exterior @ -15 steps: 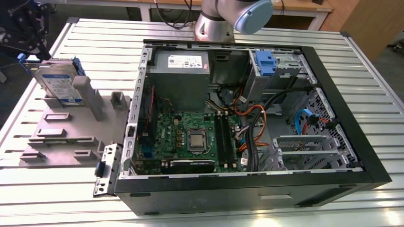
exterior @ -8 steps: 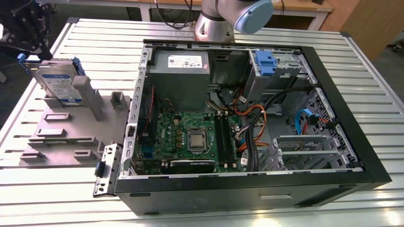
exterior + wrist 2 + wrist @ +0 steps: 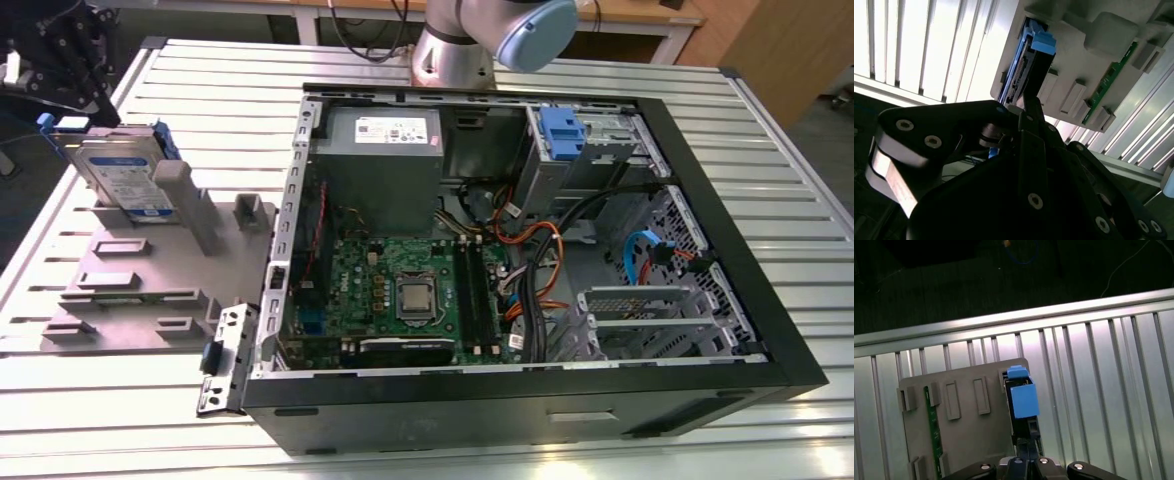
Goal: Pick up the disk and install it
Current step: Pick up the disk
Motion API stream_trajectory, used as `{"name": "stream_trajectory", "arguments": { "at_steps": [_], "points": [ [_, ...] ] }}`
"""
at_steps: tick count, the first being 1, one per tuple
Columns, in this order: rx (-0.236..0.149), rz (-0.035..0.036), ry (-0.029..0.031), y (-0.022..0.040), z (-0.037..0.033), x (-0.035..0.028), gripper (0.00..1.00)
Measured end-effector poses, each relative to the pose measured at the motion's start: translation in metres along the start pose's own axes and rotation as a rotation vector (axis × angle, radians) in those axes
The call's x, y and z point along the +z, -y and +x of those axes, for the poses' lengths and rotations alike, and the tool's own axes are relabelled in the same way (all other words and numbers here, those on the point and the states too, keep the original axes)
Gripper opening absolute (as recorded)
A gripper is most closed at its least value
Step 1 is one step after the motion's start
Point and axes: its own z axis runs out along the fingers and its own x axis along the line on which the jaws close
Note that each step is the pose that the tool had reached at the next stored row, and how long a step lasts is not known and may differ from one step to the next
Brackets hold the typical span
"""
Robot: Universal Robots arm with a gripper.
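**Gripper at the disk, which stands in its holder beside the case**

The disk (image 3: 124, 185) stands on edge, slightly tilted, in a slot of the grey holder (image 3: 134, 290). The holder lies on the slatted metal table (image 3: 747, 130), at the exterior view's left of the open computer case (image 3: 534, 400). The gripper (image 3: 1027, 440) hangs just over the disk's upper end. In both wrist views it lines up with the blue-railed end. Touching or just short: cannot tell, but the jaws are shut on nothing. Inside the case, the drive cage (image 3: 594, 140) with a blue tab sits near the power supply (image 3: 378, 160).
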Motion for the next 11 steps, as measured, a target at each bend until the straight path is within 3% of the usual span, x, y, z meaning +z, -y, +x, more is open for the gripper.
{"name": "stream_trajectory", "arguments": {
  "at_steps": [11],
  "points": [
    [-0.043,-0.0013,-0.002,0.0001,0.0,0.0002,0.11]
  ]
}}
